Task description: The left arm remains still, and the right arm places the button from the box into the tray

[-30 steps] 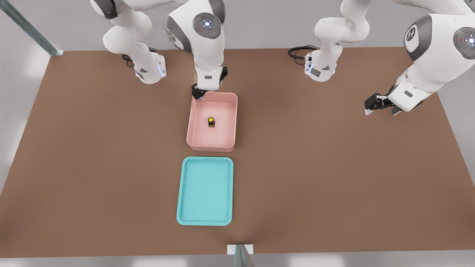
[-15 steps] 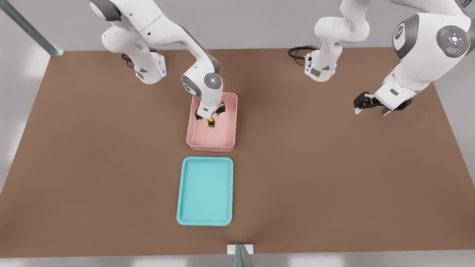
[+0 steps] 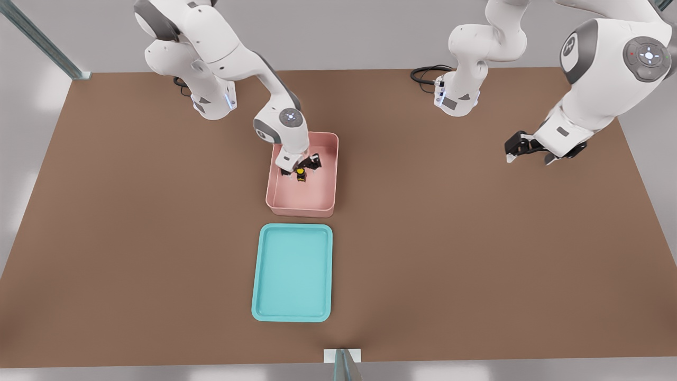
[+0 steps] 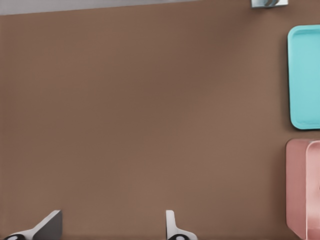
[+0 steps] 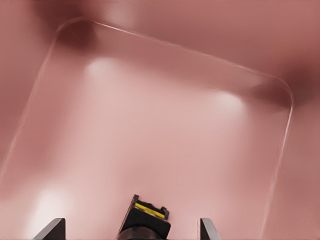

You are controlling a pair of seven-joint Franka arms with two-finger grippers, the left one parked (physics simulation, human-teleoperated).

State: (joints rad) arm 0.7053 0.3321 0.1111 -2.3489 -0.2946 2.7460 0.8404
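Note:
The button [image 3: 300, 175], a small black cylinder with a yellow cap, stands on the floor of the pink box [image 3: 301, 211] in the middle of the table. My gripper [image 3: 299, 170] is lowered inside the box, directly over the button. In the right wrist view the button [image 5: 145, 222] sits between the two fingers [image 5: 51, 231], which stand wide apart and clear of it, so the gripper [image 5: 131, 232] is open. The pink box floor [image 5: 165, 130] fills that view. The turquoise tray [image 3: 292, 317] lies just in front of the box, nearer the camera, with nothing in it.
The box's tall walls surround my gripper. The other arm hangs over the table at the front view's right [image 3: 550, 143]. In the left wrist view the tray [image 4: 305, 75] and box [image 4: 300, 185] show at the edge. A bracket [image 3: 342, 355] marks the table's near edge.
My arm has swung from the box's far rim down into the box, bringing the open gripper around the button. The button has stayed in place.

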